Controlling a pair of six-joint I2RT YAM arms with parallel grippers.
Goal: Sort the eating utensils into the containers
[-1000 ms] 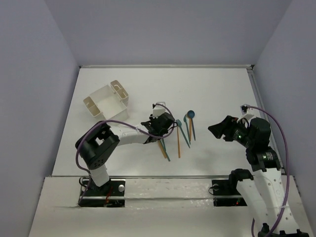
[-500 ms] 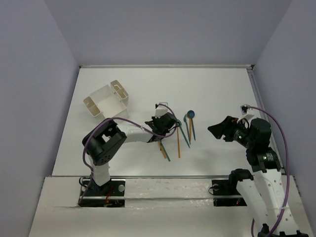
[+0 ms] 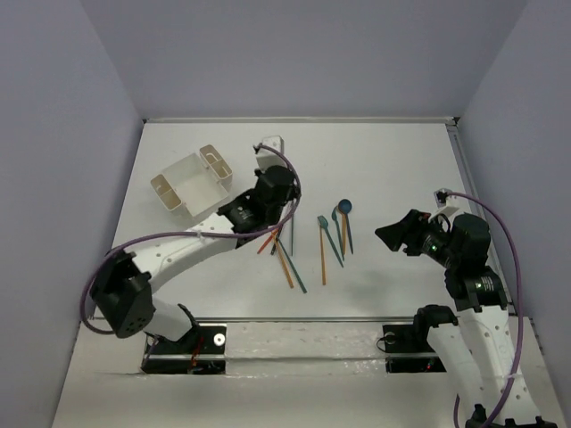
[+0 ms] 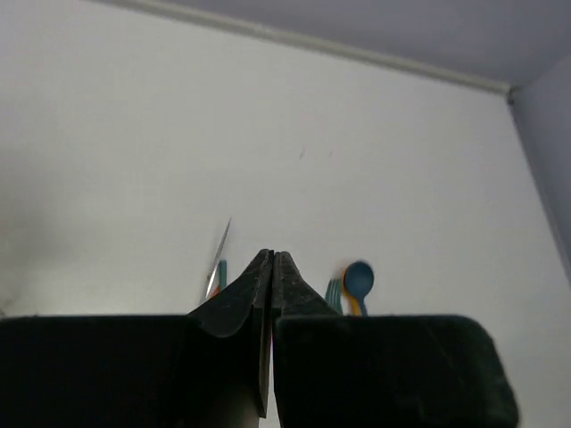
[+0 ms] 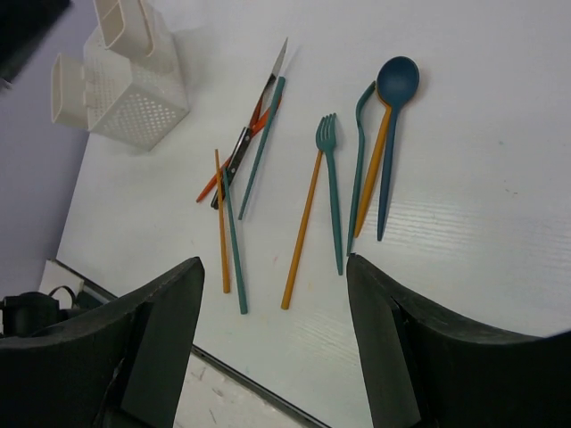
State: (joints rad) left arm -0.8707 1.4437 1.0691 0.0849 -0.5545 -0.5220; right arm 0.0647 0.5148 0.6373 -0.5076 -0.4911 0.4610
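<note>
The right gripper (image 5: 272,272) is hovering with its jaws standing wide apart over the right part of the desk; a teal spoon (image 5: 398,82), teal fork (image 5: 329,143) and orange stick (image 5: 302,230) are lying side by side, a crossed pile of sticks (image 5: 239,169) is lying beside them, and the white container (image 5: 125,98) is sitting toward the left edge

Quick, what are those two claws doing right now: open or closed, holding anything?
Left gripper: closed tight; nothing visibly held.
Right gripper: open wide, empty.
</note>
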